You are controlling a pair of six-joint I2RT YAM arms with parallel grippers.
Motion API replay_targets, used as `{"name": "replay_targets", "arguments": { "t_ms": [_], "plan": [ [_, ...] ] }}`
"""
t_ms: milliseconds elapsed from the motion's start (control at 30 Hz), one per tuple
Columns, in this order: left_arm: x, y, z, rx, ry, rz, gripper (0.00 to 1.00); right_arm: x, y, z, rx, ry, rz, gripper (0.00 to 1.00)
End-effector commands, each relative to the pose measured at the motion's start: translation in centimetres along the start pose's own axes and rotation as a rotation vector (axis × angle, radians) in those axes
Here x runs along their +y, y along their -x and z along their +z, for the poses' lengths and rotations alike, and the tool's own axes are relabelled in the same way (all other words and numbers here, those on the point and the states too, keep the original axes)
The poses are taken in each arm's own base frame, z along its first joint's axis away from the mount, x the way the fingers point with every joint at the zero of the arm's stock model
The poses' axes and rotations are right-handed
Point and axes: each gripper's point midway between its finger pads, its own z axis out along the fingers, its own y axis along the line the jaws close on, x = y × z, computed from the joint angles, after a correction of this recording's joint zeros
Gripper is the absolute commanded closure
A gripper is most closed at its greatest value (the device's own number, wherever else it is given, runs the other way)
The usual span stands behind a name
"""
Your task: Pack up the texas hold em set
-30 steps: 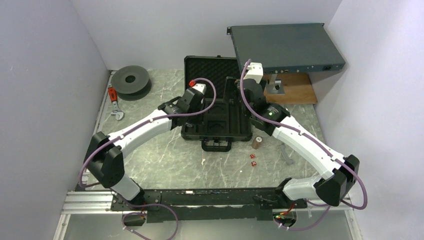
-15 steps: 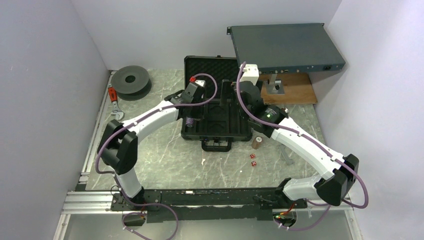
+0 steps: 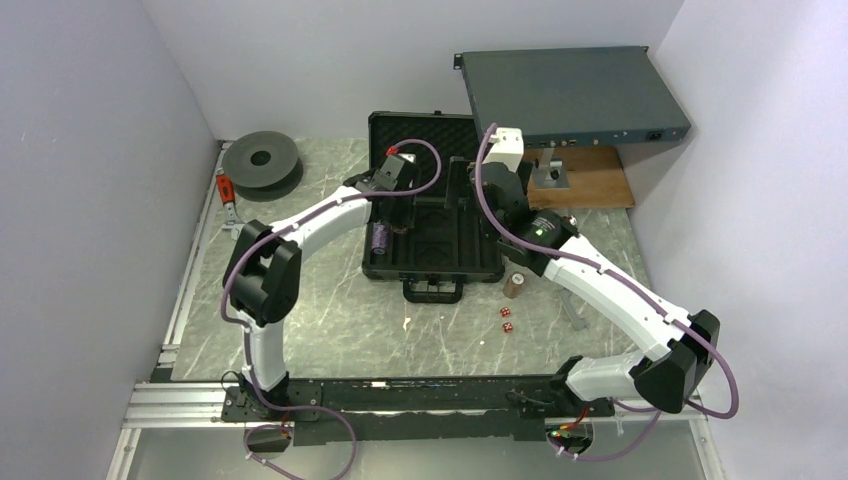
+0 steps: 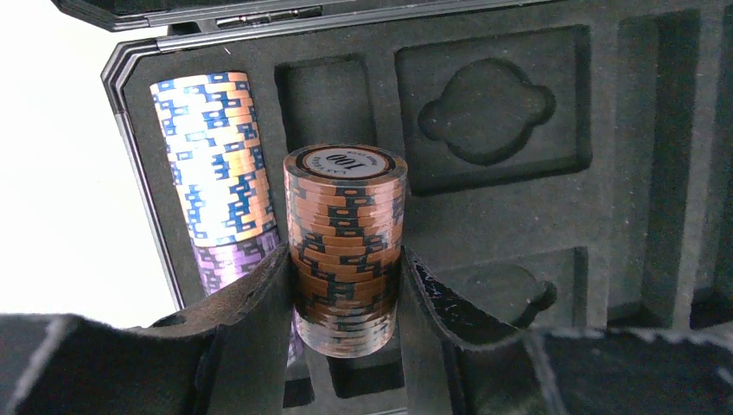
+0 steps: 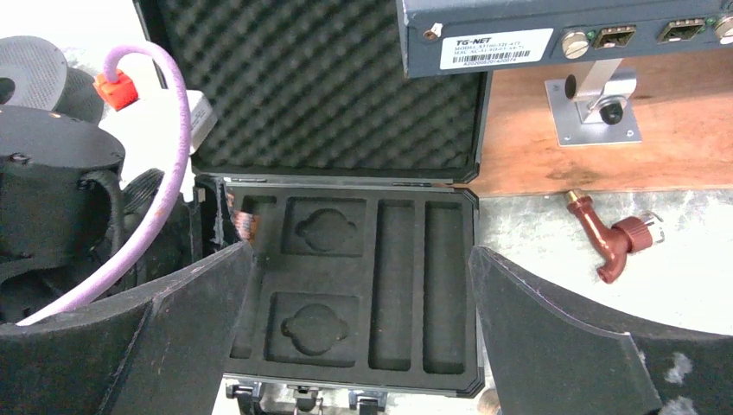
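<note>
Left arm [image 3: 310, 225] stretched forward, left gripper [image 4: 344, 259] clamped on brown chip stack [image 4: 346, 207], right arm [image 3: 600, 280] extended, right gripper [image 5: 359, 255] spread wide

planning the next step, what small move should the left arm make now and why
Probably lower the left gripper so the brown chips settle into the empty slot beside the purple chips; they are gripped over the tray, not yet seated.

Pale lilac walls [image 3: 90, 150], grey marbled tabletop [image 3: 330, 320]
</note>
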Motion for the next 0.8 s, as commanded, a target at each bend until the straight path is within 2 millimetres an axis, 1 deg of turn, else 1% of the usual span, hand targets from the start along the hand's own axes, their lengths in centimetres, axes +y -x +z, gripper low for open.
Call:
{"name": "replay_targets", "arguments": {
  "t_ms": [0, 133, 267, 400, 533, 567, 767],
  "plan": [
    [-0.6, 3.1, -0.3, -0.06, -0.038, -0.04, 1.0, -0.3, 1.5, -0.9, -0.052, -0.007, 0.03, 0.0],
    [-0.2, 3.0, 0.7, -0.039, -0.024, -0.051, 1.0, -0.1, 1.5, -1.0, -0.054, 0.0, 0.024, 0.0],
    [-0.5, 2.9, 1.2, -0.03, -0.035, -0.051, 1.0, -0.2, 1.5, -1.0, -0.056, -0.001, 0.024, 0.0],
    [-0.7, 3.0, 1.5, -0.035, -0.044, -0.06, 1.0, -0.2, 1.4, -0.9, -0.056, -0.002, 0.022, 0.0],
    [-0.4, 2.9, 1.5, -0.023, -0.023, -0.073, 1.0, -0.2, 1.4, -1.0, -0.055, 0.001, 0.022, 0.0],
    [-0.3, 2.8, 1.5, -0.019, -0.02, -0.076, 0.98, -0.1, 1.4, -1.0, -0.055, 0.002, 0.021, 0.0],
    [-0.5, 2.8, 1.1, -0.038, -0.039, -0.086, 0.78, 0.0, 1.3, -0.9, -0.052, 0.008, 0.017, 0.0]
  ]
}}
